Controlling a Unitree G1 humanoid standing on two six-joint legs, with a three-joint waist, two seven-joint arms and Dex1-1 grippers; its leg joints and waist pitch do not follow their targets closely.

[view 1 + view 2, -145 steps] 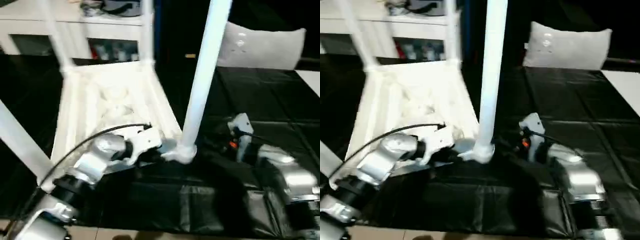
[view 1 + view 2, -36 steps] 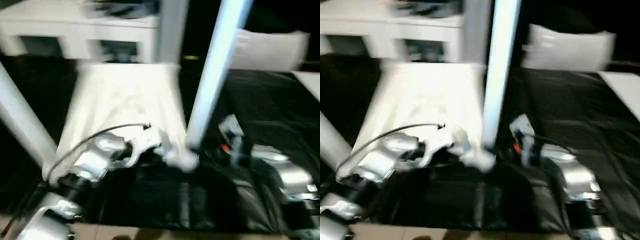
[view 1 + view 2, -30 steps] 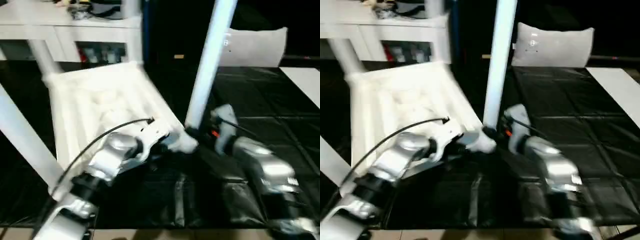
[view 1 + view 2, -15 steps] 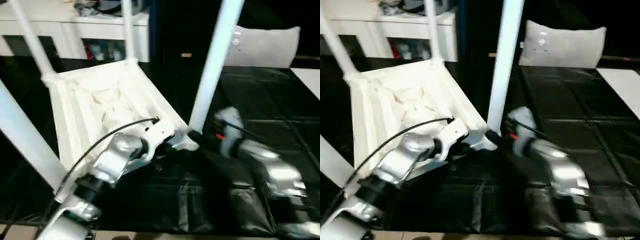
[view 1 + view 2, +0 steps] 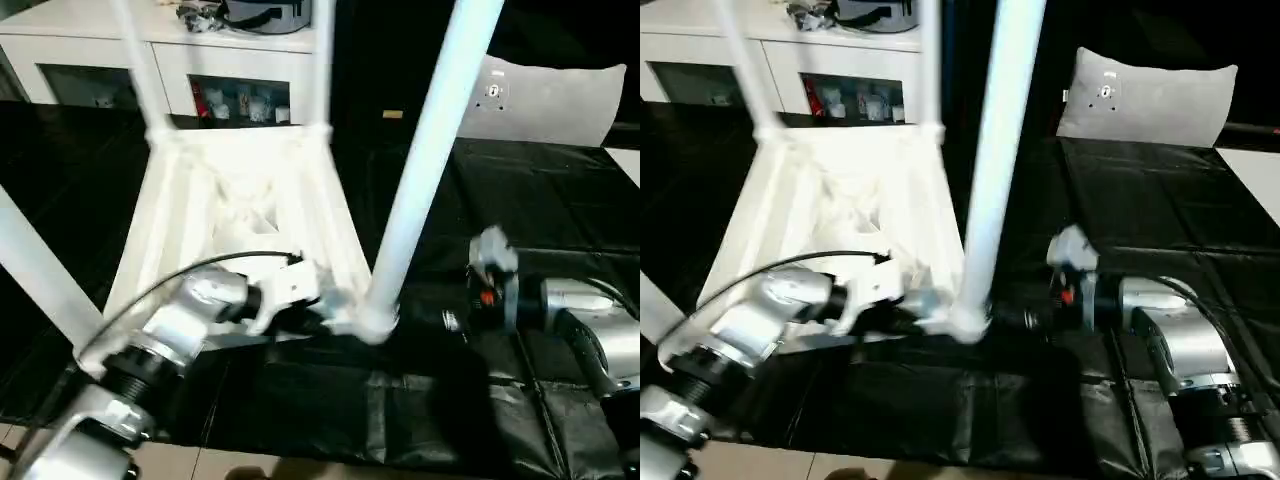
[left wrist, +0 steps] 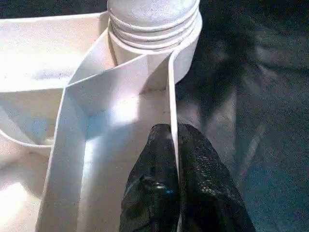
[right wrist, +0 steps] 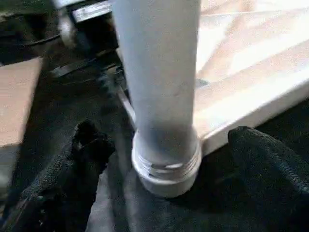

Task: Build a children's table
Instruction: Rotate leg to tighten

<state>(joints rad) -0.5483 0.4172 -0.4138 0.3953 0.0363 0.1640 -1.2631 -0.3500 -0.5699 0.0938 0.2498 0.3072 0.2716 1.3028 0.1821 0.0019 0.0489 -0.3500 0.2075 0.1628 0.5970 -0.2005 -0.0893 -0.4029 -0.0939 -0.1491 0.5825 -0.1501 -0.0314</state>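
Left wrist view, left gripper (image 6: 173, 159) fingers (image 6: 154, 188) pinching tabletop (image 6: 67, 159) rim

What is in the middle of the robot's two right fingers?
The near table leg, standing in its corner socket, is just ahead of the open right gripper's fingertips, not yet between them. Neither finger touches it. The right wrist view shows this.

Up top, the two head cameras look forward and down over the silver forearms, a little apart sideways, both taking in the upturned tabletop (image 5: 240, 215) on black sheeting with the near leg (image 5: 425, 150) rising. The left wrist camera sits very close, looking along its fingers (image 6: 154, 193) at a rim wall and the corner socket (image 6: 153, 29). The right wrist camera faces that same leg base (image 7: 166, 164) from close range.
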